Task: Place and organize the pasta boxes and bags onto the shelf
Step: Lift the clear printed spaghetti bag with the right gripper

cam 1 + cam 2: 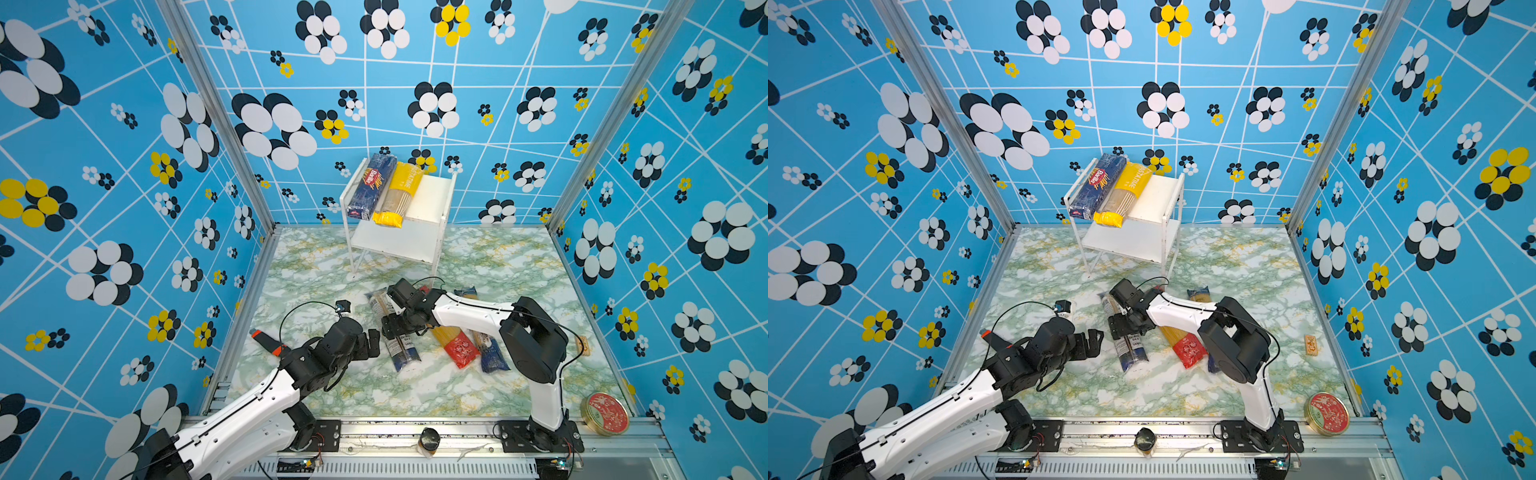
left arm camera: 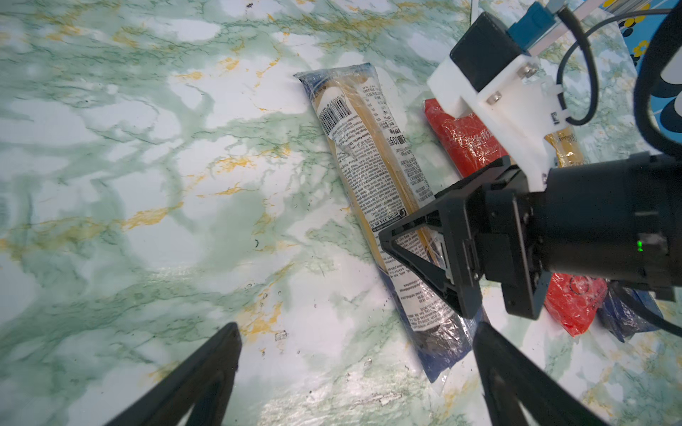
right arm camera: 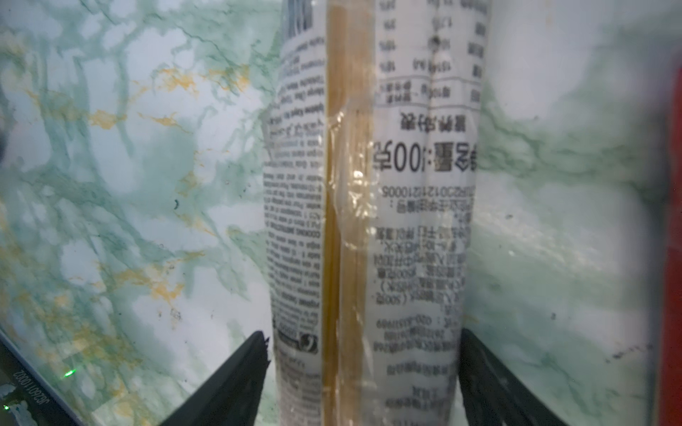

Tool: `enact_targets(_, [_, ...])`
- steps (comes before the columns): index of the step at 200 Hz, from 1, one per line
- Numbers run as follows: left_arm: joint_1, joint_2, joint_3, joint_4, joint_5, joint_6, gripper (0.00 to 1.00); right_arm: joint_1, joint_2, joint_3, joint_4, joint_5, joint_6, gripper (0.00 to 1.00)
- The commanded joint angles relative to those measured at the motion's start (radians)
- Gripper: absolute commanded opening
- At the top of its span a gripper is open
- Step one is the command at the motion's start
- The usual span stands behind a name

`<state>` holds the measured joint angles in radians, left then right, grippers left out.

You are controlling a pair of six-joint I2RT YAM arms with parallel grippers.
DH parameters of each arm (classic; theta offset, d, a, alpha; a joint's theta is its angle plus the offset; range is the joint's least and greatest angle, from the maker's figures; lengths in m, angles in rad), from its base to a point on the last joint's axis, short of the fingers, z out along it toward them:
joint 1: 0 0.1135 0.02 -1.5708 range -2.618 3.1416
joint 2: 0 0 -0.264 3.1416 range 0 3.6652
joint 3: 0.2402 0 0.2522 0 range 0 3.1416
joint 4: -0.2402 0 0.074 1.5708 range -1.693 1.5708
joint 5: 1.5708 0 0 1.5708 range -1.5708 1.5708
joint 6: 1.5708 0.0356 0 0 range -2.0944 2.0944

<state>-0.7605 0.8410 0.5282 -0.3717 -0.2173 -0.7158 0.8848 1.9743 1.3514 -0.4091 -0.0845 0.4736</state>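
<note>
White-labelled bag [image 1: 401,352] lies flat on the marble table [image 1: 498,266], centre, long axis roughly front-to-back. Its blue end is nearest the robot and skewed a bit right, the far end points toward the shelf [image 1: 432,195]. Red-ended bag [image 1: 457,349] and gold-labelled bag [image 1: 492,358] lie just to its right on much the same heading, their middles hidden under the right arm. Barilla box [image 1: 372,187] and yellow bag [image 1: 399,195] are on the shelf's top tier, side by side and lengthwise front-to-back, taking its left and middle. Right arm: elbow high, forearm reaching left across the middle, wrist bent down. Right gripper [image 3: 363,333] straddles the white-labelled bag mid-length with jaws spread. The wrist view shows a sliver of table between one finger [image 3: 254,354] and the bag edge, so not clamped. Left arm slants in low from near-left. Left gripper [image 1: 376,343] points right at the bag's near half, jaws wide apart, nothing held, just beside the bag.
</note>
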Motion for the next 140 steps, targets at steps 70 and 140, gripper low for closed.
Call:
enact_targets(70, [-0.060, 0.104, -0.051, 0.167, -0.003, -0.045, 0.99, 0.013, -0.299, -0.239, -0.128, 0.317, -0.171, 0.86])
enact_targets(140, [-0.075, 0.149, -0.054, 0.172, -0.012, -0.084, 0.99, 0.094, -0.229, -0.277, -0.159, 0.458, -0.191, 0.86])
